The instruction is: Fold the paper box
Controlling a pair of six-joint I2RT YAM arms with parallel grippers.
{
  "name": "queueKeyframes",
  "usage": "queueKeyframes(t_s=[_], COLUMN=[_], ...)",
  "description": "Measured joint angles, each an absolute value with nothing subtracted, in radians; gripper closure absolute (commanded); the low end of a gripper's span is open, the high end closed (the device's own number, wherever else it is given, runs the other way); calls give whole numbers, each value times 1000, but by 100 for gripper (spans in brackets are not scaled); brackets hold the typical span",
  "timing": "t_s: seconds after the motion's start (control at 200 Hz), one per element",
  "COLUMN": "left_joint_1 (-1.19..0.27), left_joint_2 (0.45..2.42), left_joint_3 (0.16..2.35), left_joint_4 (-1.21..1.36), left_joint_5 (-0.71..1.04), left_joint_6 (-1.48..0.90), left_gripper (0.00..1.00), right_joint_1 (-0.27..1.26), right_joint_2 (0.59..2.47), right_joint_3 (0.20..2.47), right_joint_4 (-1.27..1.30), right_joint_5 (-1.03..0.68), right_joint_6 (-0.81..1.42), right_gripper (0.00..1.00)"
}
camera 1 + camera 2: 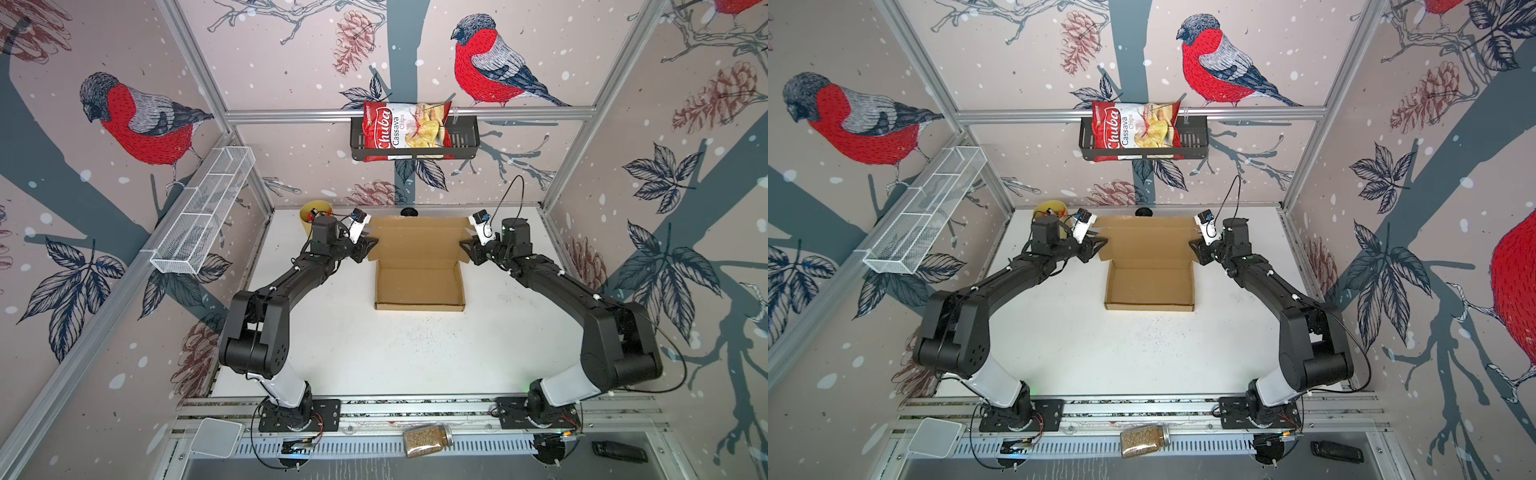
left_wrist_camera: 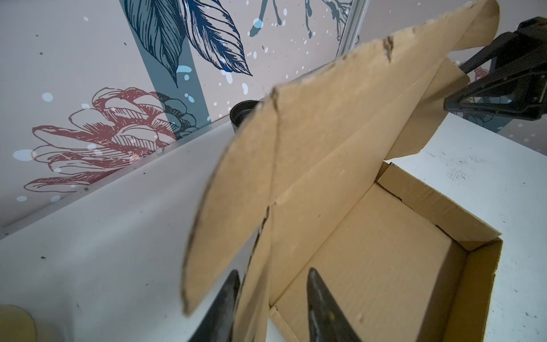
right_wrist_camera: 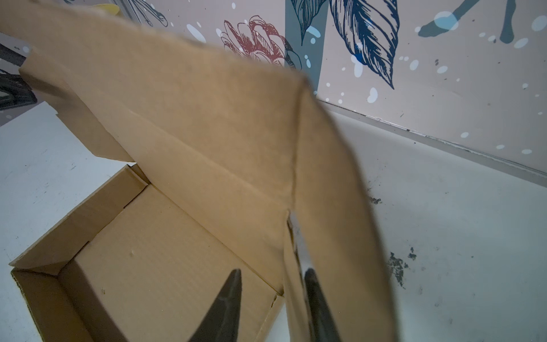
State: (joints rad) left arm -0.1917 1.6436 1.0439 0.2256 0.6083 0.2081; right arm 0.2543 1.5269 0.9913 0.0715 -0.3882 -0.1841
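Note:
The paper box [image 1: 419, 286] [image 1: 1150, 286] is brown cardboard lying in the middle of the white table. Its shallow tray has four walls up, and its lid [image 1: 417, 237] leans open toward the back wall. My left gripper [image 1: 372, 243] [image 1: 1102, 243] is at the lid's left side. In the left wrist view its jaws [image 2: 273, 271] stand open astride a narrow side flap [image 2: 259, 275]; one finger lies against it, the other stays apart. My right gripper [image 1: 464, 245] [image 1: 1194, 243] mirrors this, open [image 3: 273, 270] around the right side flap [image 3: 291, 281].
A yellow cup [image 1: 309, 216] stands at the back left behind my left wrist. A small black round object [image 1: 409, 212] sits at the back wall. A wire basket [image 1: 203, 216] and a black basket holding a chips bag [image 1: 413, 133] hang on the walls. A grain jar [image 1: 428, 438] lies on the front rail.

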Motion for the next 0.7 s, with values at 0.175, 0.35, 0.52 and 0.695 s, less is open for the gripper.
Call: queueKeyframes(t_s=[0.175, 0.35, 0.52, 0.695], left_joint_1=[-196, -206, -224, -240], left_joint_2=[1646, 1645, 1643, 1620], left_joint_3=[1044, 1022, 1004, 958], left_joint_4=[226, 231, 250, 304], left_joint_5=[630, 633, 611, 547], left_joint_6=[193, 175, 146, 123], left_gripper=[74, 85, 93, 97], right_joint_1=[262, 284, 315, 353], right_joint_2=[1499, 1473, 1451, 1430], right_joint_3=[962, 922, 891, 867], right_joint_4=[74, 76, 85, 112], right_joint_5=[-386, -360, -308, -215], right_joint_6=[-176, -157, -146, -126], right_gripper=[74, 79, 86, 93])
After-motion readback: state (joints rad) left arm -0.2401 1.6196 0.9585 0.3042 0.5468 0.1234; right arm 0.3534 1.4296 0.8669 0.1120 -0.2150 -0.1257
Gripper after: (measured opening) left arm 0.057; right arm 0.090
